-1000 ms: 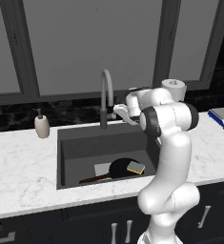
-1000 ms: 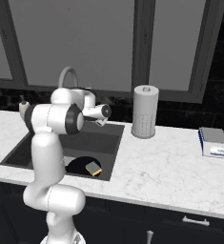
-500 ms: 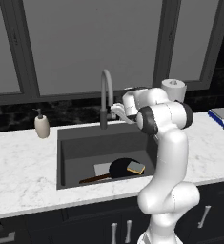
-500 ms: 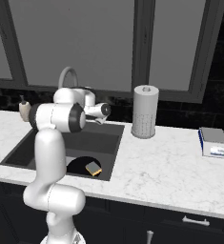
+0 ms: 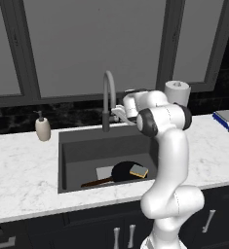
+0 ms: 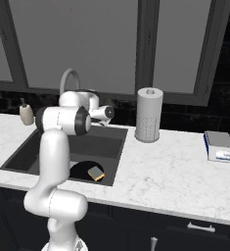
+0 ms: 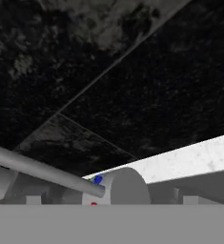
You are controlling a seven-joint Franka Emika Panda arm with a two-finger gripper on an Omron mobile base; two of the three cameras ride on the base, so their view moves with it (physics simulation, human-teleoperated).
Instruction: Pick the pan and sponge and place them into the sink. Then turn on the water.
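Beside the faucet base, gripper wide open and empty, pan and sponge in sink

Grey faucet lever on round base; black backsplash behind.

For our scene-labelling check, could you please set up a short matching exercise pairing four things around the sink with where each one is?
Things:
1. sponge
2. pan
3. paper towel roll
4. soap dispenser

Places:
A. standing on the counter right of the sink
B. on the sink floor
C. lying on the pan
D. on the counter left of the sink

Pairs: 1-C, 2-B, 3-A, 4-D
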